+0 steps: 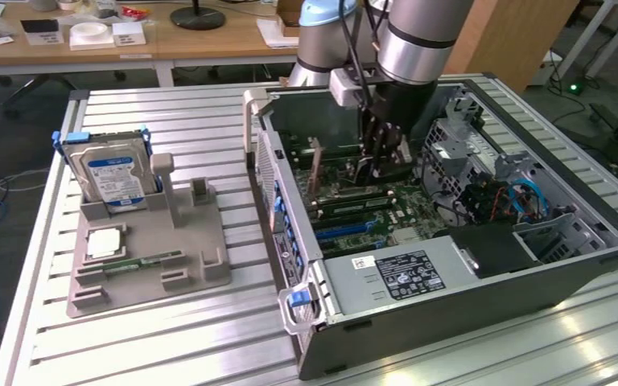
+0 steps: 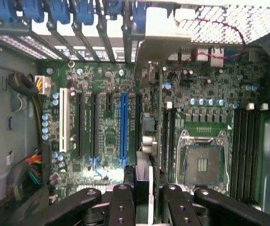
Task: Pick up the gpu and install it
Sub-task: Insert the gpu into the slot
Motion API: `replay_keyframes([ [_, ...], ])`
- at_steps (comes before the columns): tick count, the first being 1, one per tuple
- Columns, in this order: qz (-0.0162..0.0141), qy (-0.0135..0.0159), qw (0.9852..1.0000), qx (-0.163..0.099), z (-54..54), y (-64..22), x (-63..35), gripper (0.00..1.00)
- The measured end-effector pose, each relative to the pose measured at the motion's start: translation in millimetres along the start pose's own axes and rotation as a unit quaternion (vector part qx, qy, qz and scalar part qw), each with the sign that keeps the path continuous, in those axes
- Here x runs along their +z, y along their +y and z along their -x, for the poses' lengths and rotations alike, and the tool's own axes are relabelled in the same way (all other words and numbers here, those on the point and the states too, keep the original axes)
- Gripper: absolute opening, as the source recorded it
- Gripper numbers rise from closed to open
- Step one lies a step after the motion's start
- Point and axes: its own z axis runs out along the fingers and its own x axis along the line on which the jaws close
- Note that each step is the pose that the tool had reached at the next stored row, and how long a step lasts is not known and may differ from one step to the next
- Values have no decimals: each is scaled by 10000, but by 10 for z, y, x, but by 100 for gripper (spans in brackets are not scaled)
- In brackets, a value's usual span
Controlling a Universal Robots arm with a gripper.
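Fingers: black fingers [image 2: 123, 202] of the gripper [image 2: 148, 205] are clamped on the gpu [image 2: 157, 113], one on each face.
Gpu: seen edge-on inside the open computer case [image 1: 566, 273], over the motherboard [image 2: 107, 136], near the blue slot [image 2: 123, 127]; its silver bracket points toward the rear slot covers. Whether it is seated cannot be told.
Counter: the counter [image 1: 180, 121] carries the case and a grey holder [image 1: 207, 241].
Holder: hard drive [image 1: 116, 173] standing upright, memory stick [image 1: 142, 263] lying flat.

A wooden desk [image 1: 218, 47] (papers [image 1: 277, 34] on it) stands beyond the slatted metal table [image 1: 180, 342].
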Motion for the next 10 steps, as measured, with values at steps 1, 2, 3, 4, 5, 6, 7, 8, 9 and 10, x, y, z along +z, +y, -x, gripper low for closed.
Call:
replay_keyframes([
  [1,0,0,10000,6,0,15,15,28],
  [2,0,1,10000,18,0,27,29,28],
  [3,0,2,10000,35,0,35,41,28],
  [4,-1,5,10000,64,-1,36,50,28],
  [5,-1,8,10000,91,-5,36,55,28],
  [6,-2,8,9999,109,-10,36,59,28],
  [7,-2,8,9999,113,-10,36,62,28],
  [8,-2,9,9999,113,-10,36,63,28],
  [9,-2,10,9999,113,-11,37,64,28],
  [10,-2,8,9999,113,-14,37,66,28],
])
